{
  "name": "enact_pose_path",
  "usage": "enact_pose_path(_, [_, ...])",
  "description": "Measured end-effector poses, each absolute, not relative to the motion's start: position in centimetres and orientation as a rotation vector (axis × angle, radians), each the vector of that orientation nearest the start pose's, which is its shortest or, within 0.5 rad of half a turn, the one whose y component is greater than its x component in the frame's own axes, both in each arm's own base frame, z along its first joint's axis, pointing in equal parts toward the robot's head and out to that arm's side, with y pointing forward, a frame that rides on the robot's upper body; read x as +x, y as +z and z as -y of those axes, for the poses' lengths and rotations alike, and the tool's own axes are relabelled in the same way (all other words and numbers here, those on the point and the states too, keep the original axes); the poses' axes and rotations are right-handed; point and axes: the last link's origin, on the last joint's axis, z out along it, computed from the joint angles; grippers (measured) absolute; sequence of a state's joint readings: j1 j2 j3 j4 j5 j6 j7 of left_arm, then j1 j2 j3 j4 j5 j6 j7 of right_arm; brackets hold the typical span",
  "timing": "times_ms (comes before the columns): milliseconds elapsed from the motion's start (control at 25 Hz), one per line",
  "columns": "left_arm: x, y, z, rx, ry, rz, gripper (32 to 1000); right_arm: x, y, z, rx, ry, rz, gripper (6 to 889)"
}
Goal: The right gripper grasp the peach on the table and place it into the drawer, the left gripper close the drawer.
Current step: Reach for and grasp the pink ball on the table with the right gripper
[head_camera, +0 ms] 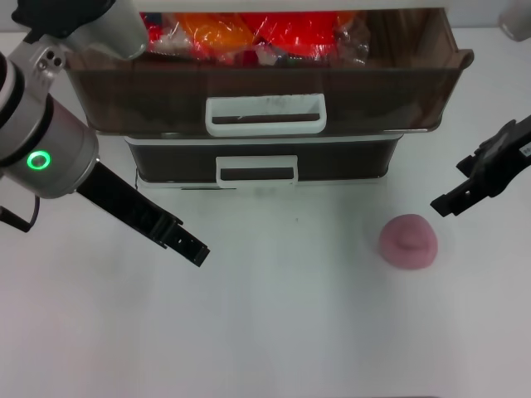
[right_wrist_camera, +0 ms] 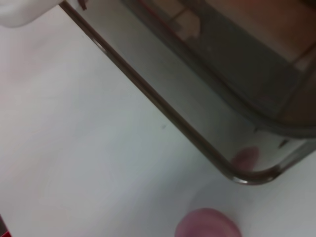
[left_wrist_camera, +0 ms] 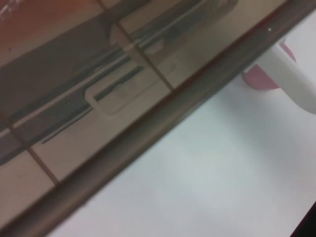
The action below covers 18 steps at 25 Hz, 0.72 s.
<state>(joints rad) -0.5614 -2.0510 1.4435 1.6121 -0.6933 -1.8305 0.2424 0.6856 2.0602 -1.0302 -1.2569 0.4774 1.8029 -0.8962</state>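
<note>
peach: lies on the white bench, in front of the drawer unit and toward its right end, clear of both arms; nothing touches it
drawer: the top, deepest brown one, pulled out over the shallower drawer below; its white loop handle faces forward
inside the drawer: shiny orange and red packets along the back
right pincer: hangs above the bench just right of and behind the peach, tip pointing toward it, apart from it; holds nothing; its fingers are spread open
left pincer: hangs high over the bench on the left, in front of the drawers and well apart from the peach; fingers are spread open, holding nothing
left arm: silver, with a green ring light
</note>
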Motion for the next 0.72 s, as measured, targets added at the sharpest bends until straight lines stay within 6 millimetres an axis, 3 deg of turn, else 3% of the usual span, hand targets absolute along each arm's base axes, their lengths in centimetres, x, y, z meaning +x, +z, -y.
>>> enact_pose_path(440, [-14.6,1.7,-31.0,-2.593,0.487,1.223,815,24.8,2.3,-35.4,-2.701,-0.51,-1.02,827])
enact_pose_path(720, [-14.7,1.7,-31.1,-2.588,0.478,1.227,815,25.9,0.7,-35.3,-2.709,-0.472,-1.049,825])
